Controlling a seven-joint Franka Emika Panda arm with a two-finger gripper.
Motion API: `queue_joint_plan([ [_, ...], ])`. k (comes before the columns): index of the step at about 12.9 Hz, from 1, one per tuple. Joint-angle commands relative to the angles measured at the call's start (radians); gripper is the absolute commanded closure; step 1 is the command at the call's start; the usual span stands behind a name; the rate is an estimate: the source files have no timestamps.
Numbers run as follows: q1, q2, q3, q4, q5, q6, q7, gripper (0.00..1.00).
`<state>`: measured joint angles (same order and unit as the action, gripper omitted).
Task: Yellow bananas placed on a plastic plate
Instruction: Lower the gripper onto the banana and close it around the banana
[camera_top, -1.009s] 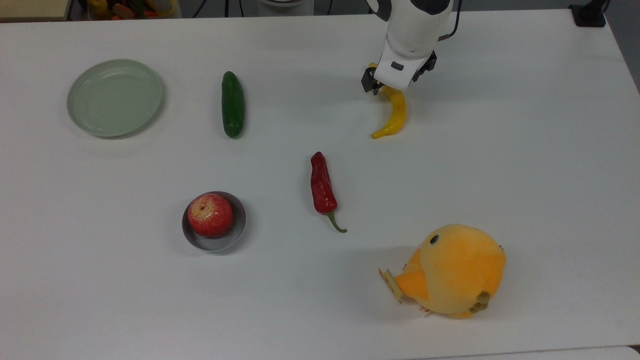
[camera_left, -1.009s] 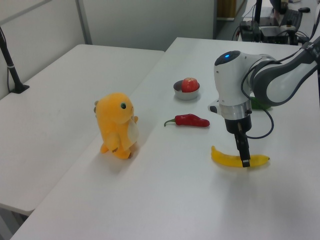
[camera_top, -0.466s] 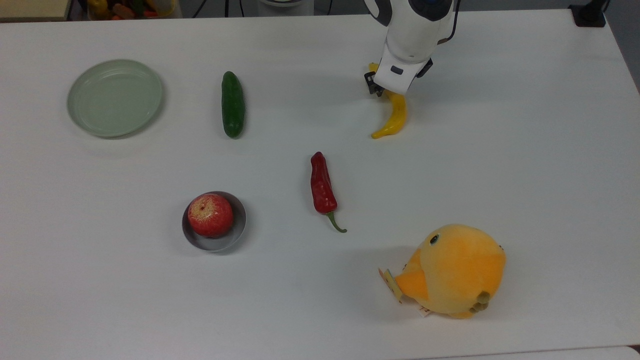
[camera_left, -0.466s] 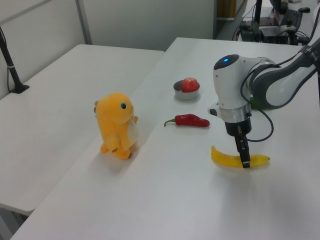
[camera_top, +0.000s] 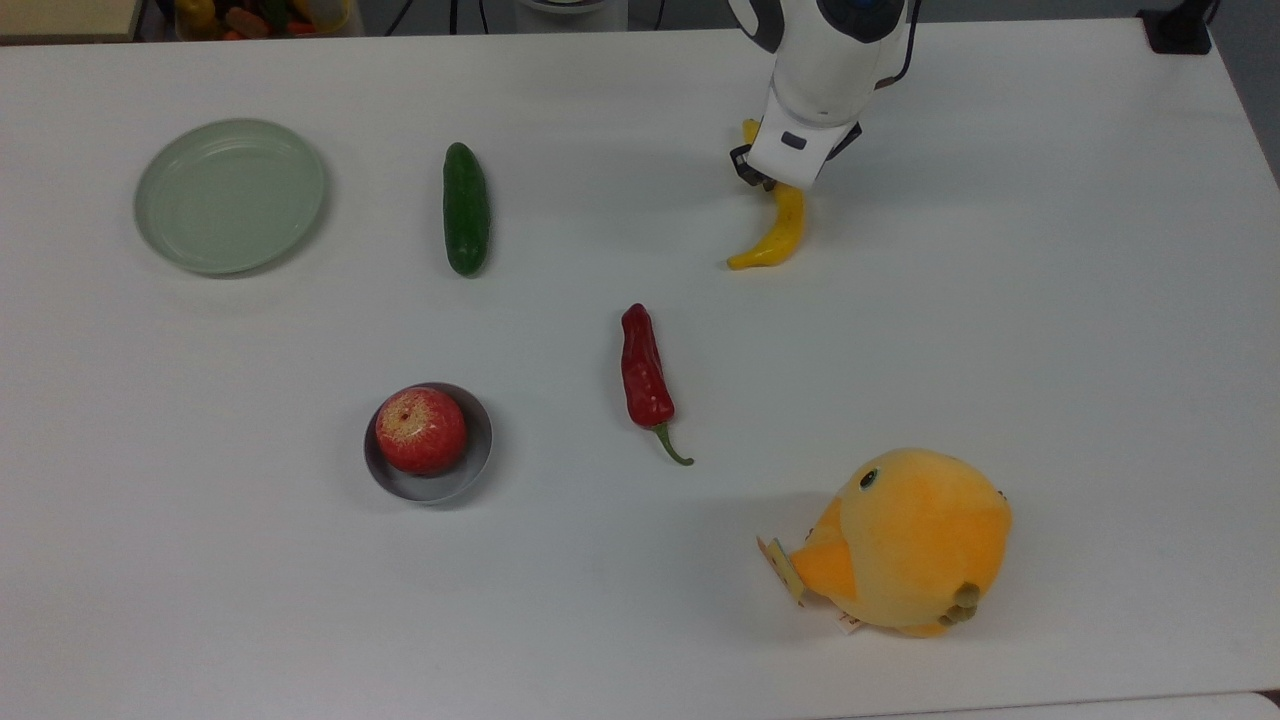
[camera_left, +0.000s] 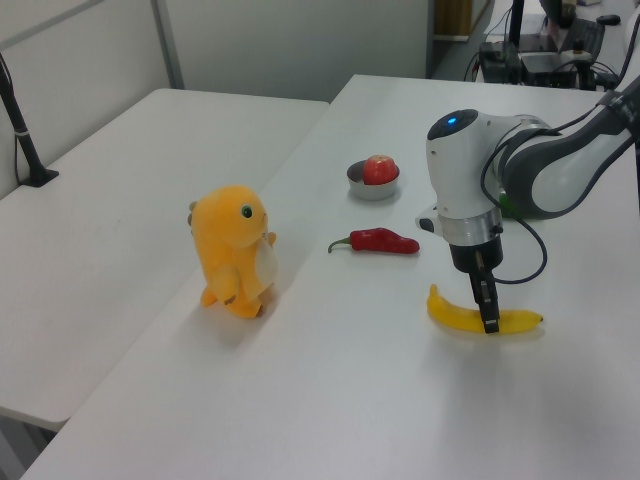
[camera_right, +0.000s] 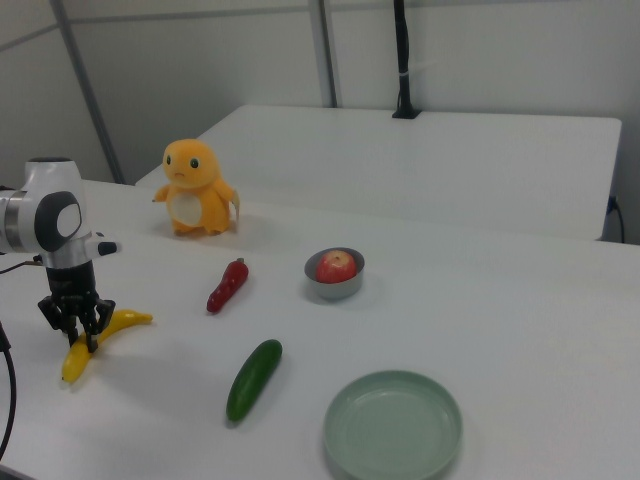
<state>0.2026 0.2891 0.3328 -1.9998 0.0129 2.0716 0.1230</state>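
On the white table (camera_top: 1050, 300) our gripper (camera_top: 768, 182) pinches the yellow banana (camera_top: 772, 240) near its stem end, not yet raising it, since it still lies flat. We must carry it past the cucumber (camera_top: 465, 208) to the plastic plate (camera_top: 230, 195).

Top view: the arm (camera_top: 830, 60) runs off the upper edge and covers the upper middle of the banana (camera_top: 775, 235), so the end effector (camera_top: 770, 178) grip is hidden. Left view, the cucumber (camera_left: 512, 206) barely peeks from behind the arm.
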Motion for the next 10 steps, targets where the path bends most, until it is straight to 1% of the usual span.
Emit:
queue_joint_plan([
  [1,0.008,-0.010,0.000,-0.010,-0.016,0.013,0.018,0.70],
  [2,0.008,-0.014,0.000,-0.010,-0.016,0.009,0.018,0.72],
  [7,-0.002,-0.040,0.000,0.001,-0.014,-0.027,0.021,0.72],
  [10,-0.028,-0.099,-0.001,0.058,-0.001,-0.148,0.015,0.72],
])
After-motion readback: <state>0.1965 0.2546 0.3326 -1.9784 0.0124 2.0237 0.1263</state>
